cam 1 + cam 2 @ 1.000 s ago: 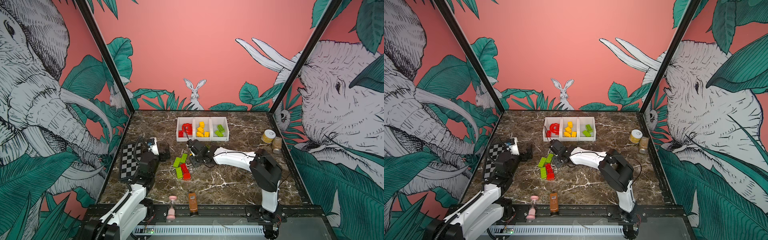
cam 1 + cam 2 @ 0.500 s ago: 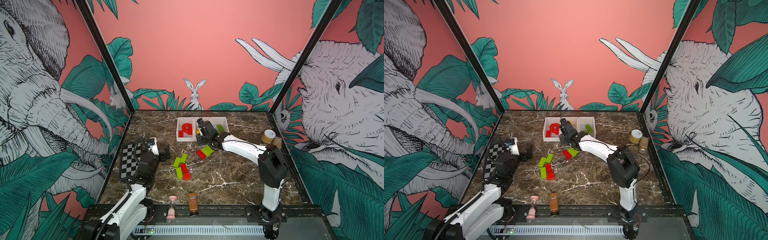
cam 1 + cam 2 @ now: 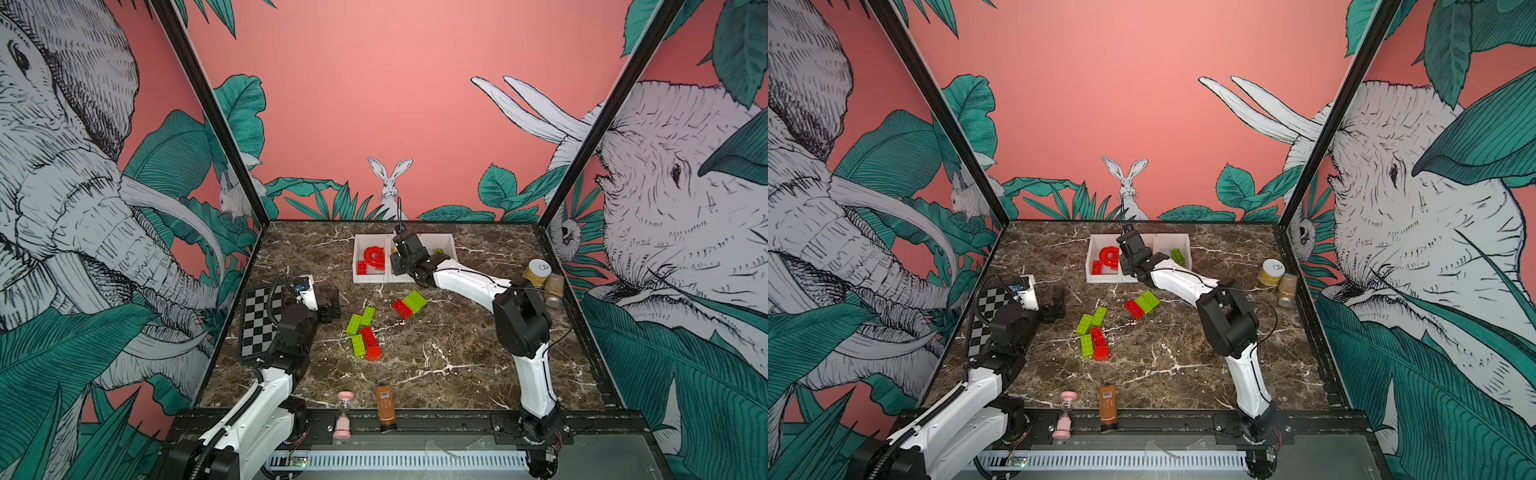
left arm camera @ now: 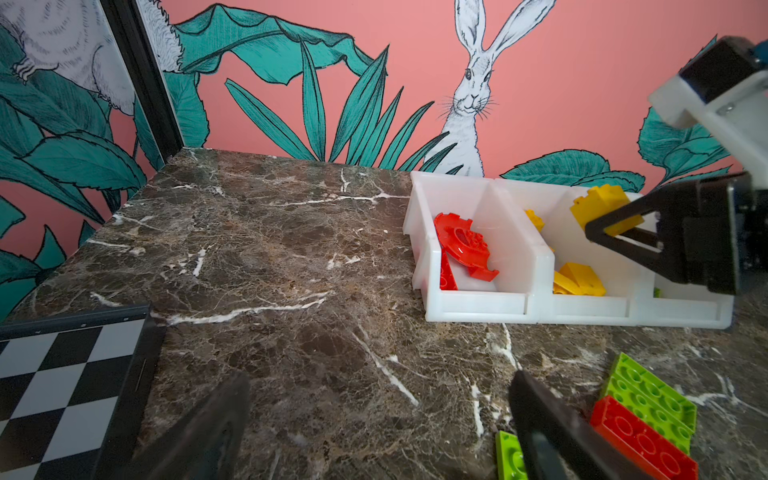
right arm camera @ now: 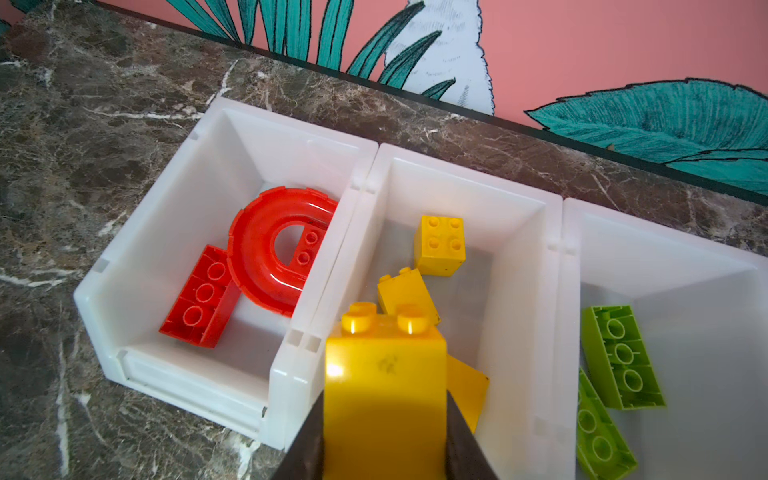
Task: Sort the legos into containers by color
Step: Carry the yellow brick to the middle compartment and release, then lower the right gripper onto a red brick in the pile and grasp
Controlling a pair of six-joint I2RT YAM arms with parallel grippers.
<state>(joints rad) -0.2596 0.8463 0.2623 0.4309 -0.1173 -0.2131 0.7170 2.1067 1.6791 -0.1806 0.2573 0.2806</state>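
Observation:
My right gripper (image 5: 384, 419) is shut on a yellow lego (image 5: 384, 370) and holds it over the front of the middle one of three joined white containers (image 5: 291, 137). The left wrist view shows that same lego (image 4: 598, 203) in the air above the bins. A red arch (image 5: 282, 249) and a red brick (image 5: 199, 295) lie in the left bin, yellow bricks (image 5: 440, 245) in the middle, green ones (image 5: 619, 357) in the right. Loose green (image 3: 415, 300) and red legos (image 3: 369, 337) lie mid-table. My left gripper (image 3: 328, 305) is open and empty, held above the table to the left of them.
A checkered board (image 3: 259, 328) lies at the left edge beside my left arm. A pink hourglass (image 3: 344, 415) and a brown bottle (image 3: 385, 405) stand at the front edge. Two jars (image 3: 538, 272) stand at the right edge.
My right gripper has risen from beside the loose legos and moved back to the middle bin with the yellow lego in it. The left arm has not moved.

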